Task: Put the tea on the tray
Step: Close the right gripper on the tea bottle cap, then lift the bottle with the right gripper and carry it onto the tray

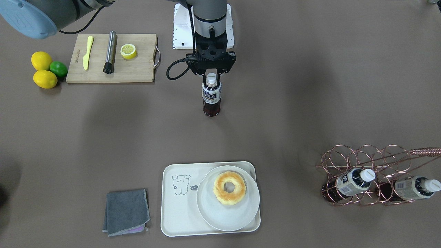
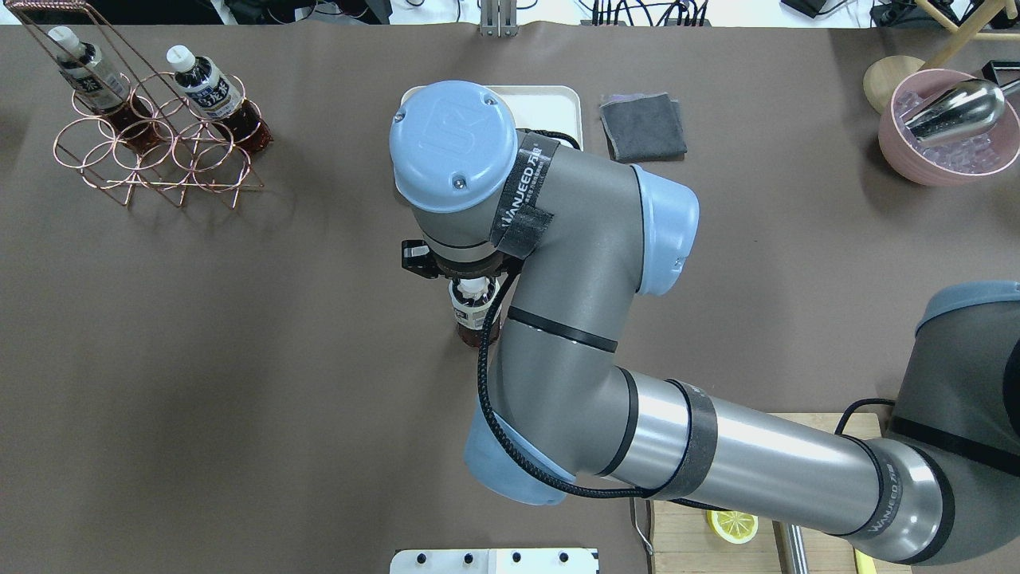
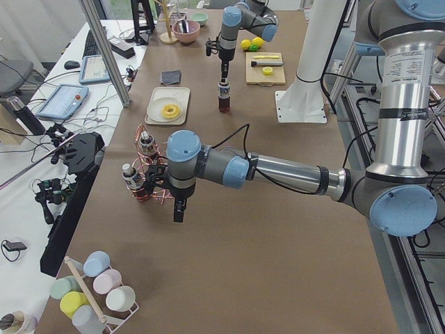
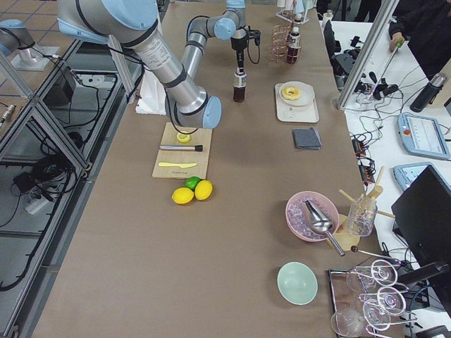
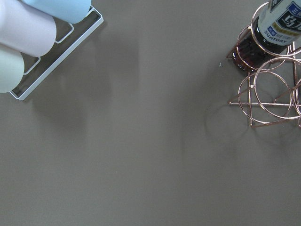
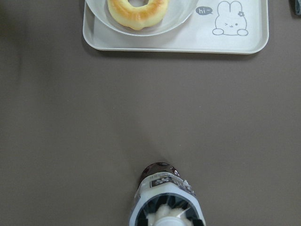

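The tea [image 1: 211, 98] is a small bottle of dark liquid with a white cap and a navy label, upright at mid-table. My right gripper [image 1: 211, 76] hangs straight down over it, shut on its cap and neck. Whether its base rests on the brown table or is just off it, I cannot tell. In the right wrist view the tea [image 6: 162, 197] is at the bottom and the tray [image 6: 235, 44] lies ahead. The cream tray [image 1: 175, 210] holds a white plate [image 1: 237, 217] with a doughnut. My left gripper [image 3: 179, 211] points down beside the wire rack; I cannot tell whether it is open or shut.
A copper wire rack [image 1: 365, 162] holds two more bottles. A folded grey cloth [image 1: 126, 212] lies beside the tray. A wooden cutting board [image 1: 110, 69] carries a knife, a metal rod and a lemon half, with lemons and a lime [image 1: 58, 68] next to it.
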